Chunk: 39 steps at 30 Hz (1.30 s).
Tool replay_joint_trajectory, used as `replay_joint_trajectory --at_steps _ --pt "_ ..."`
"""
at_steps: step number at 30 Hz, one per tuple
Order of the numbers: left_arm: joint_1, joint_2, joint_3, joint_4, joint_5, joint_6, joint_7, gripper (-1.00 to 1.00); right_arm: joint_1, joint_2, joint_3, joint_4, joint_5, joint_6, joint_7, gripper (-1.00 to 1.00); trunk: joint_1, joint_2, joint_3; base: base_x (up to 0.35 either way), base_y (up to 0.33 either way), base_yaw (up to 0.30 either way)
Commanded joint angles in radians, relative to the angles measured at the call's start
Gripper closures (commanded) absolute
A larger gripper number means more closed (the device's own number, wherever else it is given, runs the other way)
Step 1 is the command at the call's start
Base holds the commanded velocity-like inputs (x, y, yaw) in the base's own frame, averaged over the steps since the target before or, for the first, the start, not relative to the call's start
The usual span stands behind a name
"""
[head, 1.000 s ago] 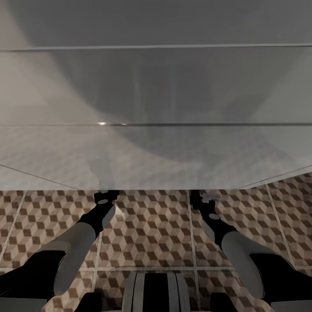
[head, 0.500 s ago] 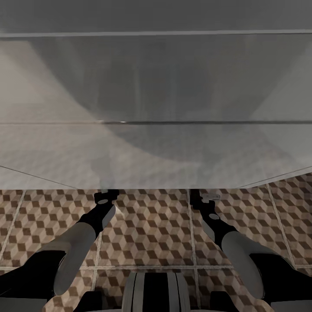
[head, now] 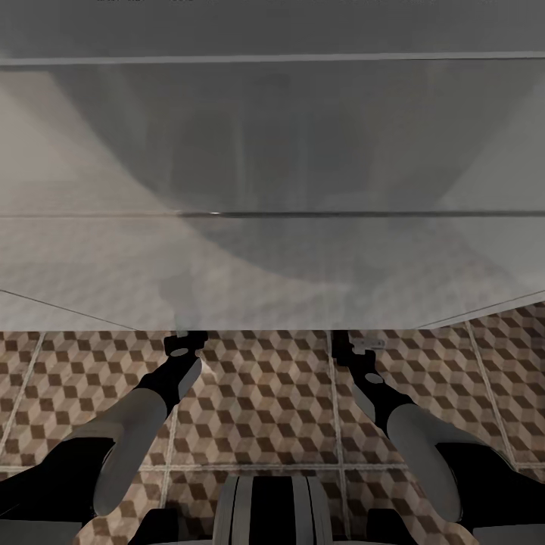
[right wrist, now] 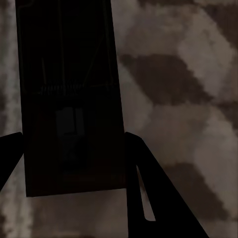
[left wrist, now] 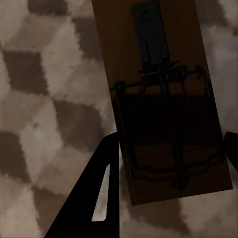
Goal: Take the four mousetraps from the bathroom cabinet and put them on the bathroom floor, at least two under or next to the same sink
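Two mousetraps show, one in front of each wrist camera. The left hand (left wrist: 171,148) has its two dark fingers on either side of the first mousetrap (left wrist: 166,99), a brown wooden board with a wire spring, a metal plate and a thin red line; the fingers lie against its long edges, grasping it, above the cube-patterned bathroom floor (left wrist: 44,99). The right hand (right wrist: 74,148) likewise has one finger at each long edge of the second mousetrap (right wrist: 69,99), which is in deep shadow so its metal parts are barely legible; it appears clenched on that board, with the same tiles (right wrist: 183,99) behind.

From the head camera, two arms reach forward over the patterned floor (head: 257,393), the left hand (head: 184,342) and right hand (head: 356,347) ending just at the lower edge of a large pale grey-white surface (head: 272,189) that spans the upper part of the view. Whether that surface is the sink unit cannot be told. The traps are too small to make out there.
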Motion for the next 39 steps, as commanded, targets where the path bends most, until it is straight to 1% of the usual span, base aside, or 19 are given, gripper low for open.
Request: replay_joint_trajectory --at_steps 1,30,39 --pt "0.0 0.0 0.001 0.001 0.004 -0.004 0.001 1.0 0.0 0.0 -0.003 0.001 -0.002 -0.004 -0.001 1.0 0.0 0.0 0.0 0.021 0.0 0.0" --pt "0.0 0.0 0.001 0.001 0.004 -0.005 0.003 1.0 0.0 0.0 -0.003 0.001 -0.002 -0.004 -0.001 1.0 0.0 0.0 0.0 0.013 0.0 0.0" --pt "0.0 0.0 0.001 0.001 0.004 -0.006 0.003 1.0 0.0 0.0 -0.003 0.001 -0.002 -0.004 -0.001 1.0 0.0 0.0 0.0 0.105 0.0 0.0"
